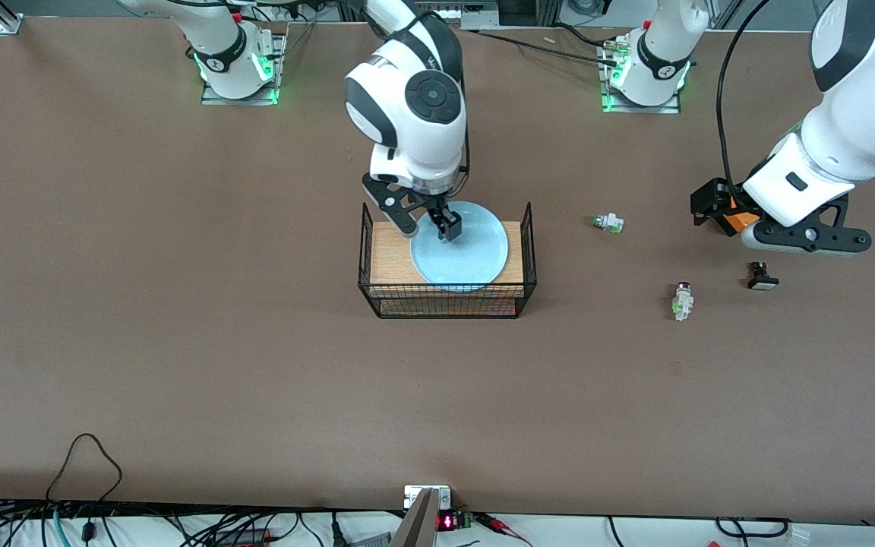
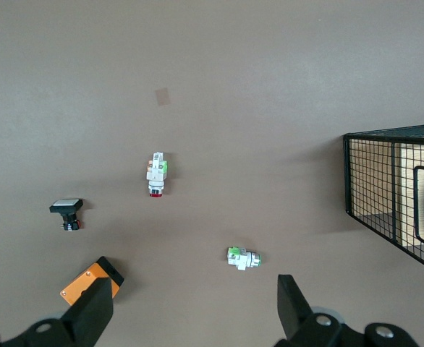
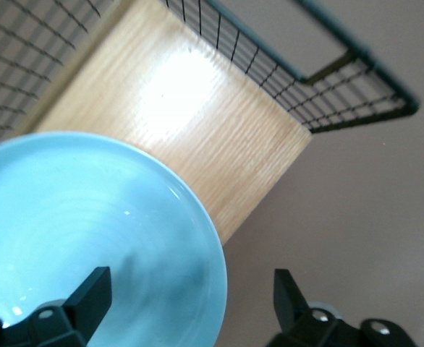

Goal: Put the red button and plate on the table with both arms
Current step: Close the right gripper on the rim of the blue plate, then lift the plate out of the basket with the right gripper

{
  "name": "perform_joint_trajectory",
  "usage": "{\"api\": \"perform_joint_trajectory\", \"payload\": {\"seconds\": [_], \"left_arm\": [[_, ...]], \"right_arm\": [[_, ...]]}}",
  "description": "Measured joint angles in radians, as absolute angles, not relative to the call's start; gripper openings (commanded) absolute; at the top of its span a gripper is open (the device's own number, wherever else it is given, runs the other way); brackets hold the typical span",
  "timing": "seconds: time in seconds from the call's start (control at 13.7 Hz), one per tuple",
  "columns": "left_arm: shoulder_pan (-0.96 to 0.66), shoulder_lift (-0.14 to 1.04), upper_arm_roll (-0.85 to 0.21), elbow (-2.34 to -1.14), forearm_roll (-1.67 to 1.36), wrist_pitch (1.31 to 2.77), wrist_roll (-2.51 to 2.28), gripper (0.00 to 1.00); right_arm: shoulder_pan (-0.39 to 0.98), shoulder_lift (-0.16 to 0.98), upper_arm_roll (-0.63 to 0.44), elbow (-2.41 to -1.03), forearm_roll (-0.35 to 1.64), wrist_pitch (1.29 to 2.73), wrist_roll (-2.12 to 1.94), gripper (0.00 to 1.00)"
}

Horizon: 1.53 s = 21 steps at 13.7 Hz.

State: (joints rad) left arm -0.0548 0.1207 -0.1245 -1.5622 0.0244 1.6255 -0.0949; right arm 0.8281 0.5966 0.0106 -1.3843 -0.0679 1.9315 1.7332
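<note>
The bare brown counter (image 1: 255, 395) lies nearest the camera and carries everything else. On it, under the right gripper, a black wire rack (image 1: 449, 298) with a wooden top is seen, and the plate (image 1: 475, 254) is seated on that top, overhanging its camera-side edge a little. The right gripper (image 1: 431, 221) is held low over the plate's rim on the robots' side; its fingers (image 3: 89, 293) are spread wide, one over the plate and one outside the rim, and nothing is gripped. Whether the rim is touched cannot be told.

Toward the left arm's end, the left gripper (image 1: 779, 232) is held over bare counter, its fingers (image 2: 96, 307) spread wide and empty. Four small parts, one of them orange, lie below and beside it. The red button (image 1: 683, 301) is the one nearest the camera; it lies on its side with its long axis running roughly toward and away from the camera, the red cap pointed toward the robots. A black-and-white part (image 1: 762, 276) lies near it, and a green-ended part (image 1: 608, 222) lies farther from the camera.

The task is judged to be at its start: the plate is not yet lifted off the rack, and the button is not yet picked up. Both grasps and both placements are left.
</note>
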Motion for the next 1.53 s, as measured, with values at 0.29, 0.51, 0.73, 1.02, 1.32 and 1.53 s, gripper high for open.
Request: {"api": "perform_joint_trajectory", "payload": {"seconds": [0.29, 0.51, 0.73, 1.02, 1.32, 1.53], "left_arm": [[-0.054, 0.121, -0.124, -1.563, 0.025, 1.625, -0.095, 1.00], [-0.054, 0.121, -0.124, -1.563, 0.025, 1.625, -0.095, 1.00], [-0.054, 0.121, -0.124, -1.563, 0.025, 1.625, -0.095, 1.00], [-0.054, 0.121, -0.124, -1.563, 0.025, 1.625, -0.095, 1.00], [-0.054, 0.121, -0.124, -1.563, 0.025, 1.625, -0.095, 1.00], [-0.054, 0.121, -0.124, -1.563, 0.025, 1.625, -0.095, 1.00]], "right_arm": [[0.829, 0.618, 0.005, -1.384, -0.072, 1.932, 1.722, 0.59], [0.829, 0.618, 0.003, -1.383, -0.072, 1.931, 1.713, 0.36], [0.829, 0.618, 0.003, -1.382, -0.072, 1.930, 1.711, 0.13], [0.831, 0.616, 0.004, -1.375, -0.041, 1.923, 1.711, 0.00], [0.823, 0.607, -0.006, -1.351, -0.014, 1.846, 1.711, 0.00], [0.810, 0.580, -0.014, -1.296, 0.023, 1.727, 1.709, 0.00]]}}
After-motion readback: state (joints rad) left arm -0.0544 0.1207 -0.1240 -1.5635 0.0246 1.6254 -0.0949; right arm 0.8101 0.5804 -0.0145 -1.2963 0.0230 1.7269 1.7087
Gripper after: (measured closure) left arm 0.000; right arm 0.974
